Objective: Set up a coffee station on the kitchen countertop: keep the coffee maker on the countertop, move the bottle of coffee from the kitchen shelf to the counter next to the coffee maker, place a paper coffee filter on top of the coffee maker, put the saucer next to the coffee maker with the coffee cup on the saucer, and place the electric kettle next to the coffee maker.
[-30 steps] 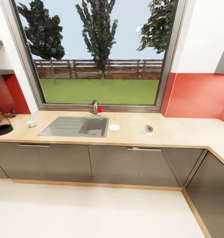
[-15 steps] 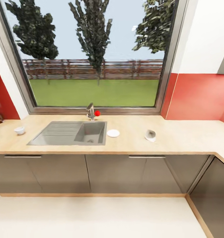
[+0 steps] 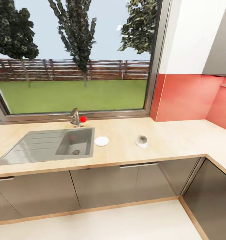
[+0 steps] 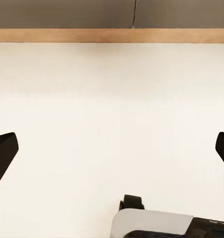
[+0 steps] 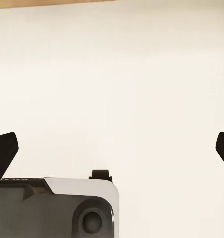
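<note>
You're facing the pale wood surface (image 3: 179, 140) under the big window (image 3: 73, 56), running across the middle of the head view. The small round white saucer (image 3: 101, 141) lies flat at centre frame, just beside the right edge of the grey steel sink (image 3: 46, 148). Right of it, apart from the saucer, the white paper coffee filter (image 3: 142, 141) lies on its side with its opening turned toward you. A metal tap with a red knob (image 3: 77, 118) stands behind the sink. Grey cabinet doors (image 3: 126, 183) fill the lower frame, cream floor (image 3: 126, 223) below them. Your left hand (image 4: 112, 148) is spread wide over bare floor, dark fingertips (image 4: 3, 153) at the frame's edges, nothing between them. Your right hand (image 5: 112, 151) is just as wide and carries nothing, fingertips (image 5: 4, 151) far apart above the floor.
</note>
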You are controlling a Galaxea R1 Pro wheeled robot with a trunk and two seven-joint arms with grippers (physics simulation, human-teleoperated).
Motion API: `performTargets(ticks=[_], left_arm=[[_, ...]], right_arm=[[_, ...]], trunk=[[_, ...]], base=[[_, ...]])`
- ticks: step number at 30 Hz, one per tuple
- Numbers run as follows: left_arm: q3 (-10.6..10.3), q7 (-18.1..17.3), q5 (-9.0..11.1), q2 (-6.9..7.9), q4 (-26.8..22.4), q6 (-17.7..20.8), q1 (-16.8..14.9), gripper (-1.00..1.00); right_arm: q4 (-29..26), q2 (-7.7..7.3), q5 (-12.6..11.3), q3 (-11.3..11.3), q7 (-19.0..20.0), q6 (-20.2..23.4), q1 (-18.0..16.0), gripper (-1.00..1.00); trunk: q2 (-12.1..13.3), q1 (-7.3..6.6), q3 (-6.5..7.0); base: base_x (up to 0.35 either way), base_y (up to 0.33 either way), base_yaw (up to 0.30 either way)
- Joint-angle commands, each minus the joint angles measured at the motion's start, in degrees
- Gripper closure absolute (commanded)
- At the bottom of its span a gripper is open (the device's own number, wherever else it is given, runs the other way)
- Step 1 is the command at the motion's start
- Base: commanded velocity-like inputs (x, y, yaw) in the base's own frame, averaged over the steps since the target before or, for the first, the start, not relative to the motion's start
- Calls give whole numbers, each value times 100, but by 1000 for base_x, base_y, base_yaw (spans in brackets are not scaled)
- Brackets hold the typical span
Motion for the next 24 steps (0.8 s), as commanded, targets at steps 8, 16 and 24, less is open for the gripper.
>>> performTargets(ticks=[8,16,24], left_arm=[[-59,21,11,282,1149,12,137,-100],[-73,34,10,587,2179,36,350,-100],[-90,89,-21,628,2315,437,535,-100]], right_arm=[[-285,0,1,-11,-7,-6,1,-100],[-1922,61,-16,5,-209,40,-121,-100],[-2544,591,-9,37,-1211,716,-1409,-100]], trunk=[[-11,5,-11],[-11,5,-11],[-11,5,-11]], base=[[42,0,-19],[2,0,-1],[0,0,0]])
